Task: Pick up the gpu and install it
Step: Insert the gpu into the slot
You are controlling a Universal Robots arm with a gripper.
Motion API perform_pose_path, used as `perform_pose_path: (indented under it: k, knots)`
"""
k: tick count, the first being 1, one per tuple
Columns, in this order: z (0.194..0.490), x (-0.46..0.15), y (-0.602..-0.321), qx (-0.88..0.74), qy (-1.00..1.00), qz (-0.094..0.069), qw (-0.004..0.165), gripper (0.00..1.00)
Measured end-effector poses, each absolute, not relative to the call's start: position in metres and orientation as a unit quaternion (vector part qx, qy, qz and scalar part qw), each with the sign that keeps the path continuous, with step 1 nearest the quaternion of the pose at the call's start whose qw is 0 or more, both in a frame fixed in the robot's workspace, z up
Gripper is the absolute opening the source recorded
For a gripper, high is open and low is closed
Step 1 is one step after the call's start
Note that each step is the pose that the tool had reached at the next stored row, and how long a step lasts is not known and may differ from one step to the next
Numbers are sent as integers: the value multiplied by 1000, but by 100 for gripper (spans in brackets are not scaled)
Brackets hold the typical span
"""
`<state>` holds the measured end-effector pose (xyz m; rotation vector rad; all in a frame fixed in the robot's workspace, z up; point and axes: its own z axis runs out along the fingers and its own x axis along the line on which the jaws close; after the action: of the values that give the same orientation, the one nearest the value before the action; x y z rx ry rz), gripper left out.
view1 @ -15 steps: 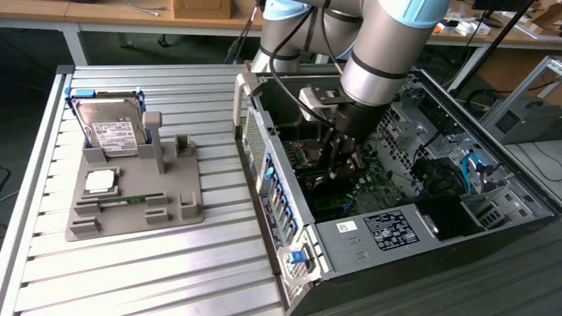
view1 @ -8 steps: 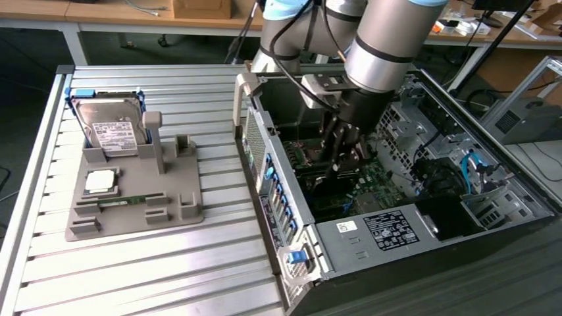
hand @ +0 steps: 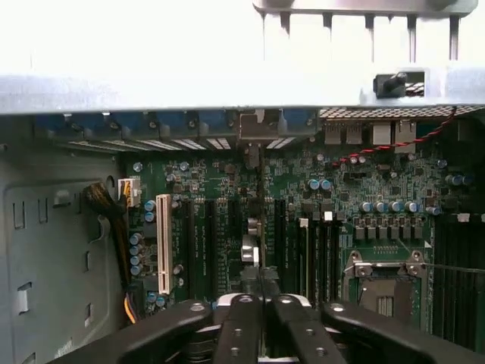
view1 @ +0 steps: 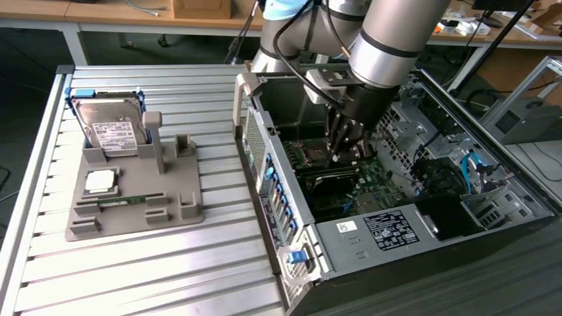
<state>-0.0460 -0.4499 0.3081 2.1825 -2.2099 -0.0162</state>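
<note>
The gpu (hand: pixel 261 220) stands edge-on as a thin dark strip over the green motherboard (hand: pixel 364 189), in line with the expansion slots and running toward the case's rear wall. My gripper (hand: pixel 262 299) has its black fingers (hand: pixel 241 318) drawn together on the near end of the card. In the exterior view the gripper (view1: pixel 345 153) reaches down into the open computer case (view1: pixel 351 243), its tips just above the motherboard (view1: pixel 373 181). The card itself is visible there just below the fingers.
A grey parts holder (view1: pixel 176 210) lies on the slatted table at the exterior view's left, with a silver hard drive (view1: pixel 110 128), a square chip (view1: pixel 101 179) and a green memory stick (view1: pixel 131 199). Inside the case are a white slot (hand: pixel 163 243), the CPU socket (hand: pixel 383 284) and cables (view1: pixel 470 168).
</note>
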Motion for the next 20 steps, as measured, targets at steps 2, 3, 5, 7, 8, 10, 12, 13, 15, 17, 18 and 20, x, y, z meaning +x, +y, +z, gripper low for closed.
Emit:
perform_pose_path:
  k: [2,3,5,7,8,10,12,13,15,17,18,20]
  knots:
    - [307,-37,-450,703,-711,-8,21,11]
    - [307,-32,-450,703,-711,-10,23,11]
    - [305,-20,-450,703,-711,-13,26,11]
    - [304,-9,-450,703,-710,-16,29,11]
    - [304,-5,-450,704,-710,-17,30,11]
    - [303,4,-450,704,-709,-20,32,11]
    - [302,15,-450,704,-709,-22,35,11]
    - [302,19,-450,704,-708,-23,36,11]
    - [302,24,-450,705,-708,-25,38,11]
    - [302,25,-450,705,-708,-25,38,11]
    - [302,25,-450,705,-708,-25,38,11]
    - [302,25,-450,705,-708,-25,38,11]
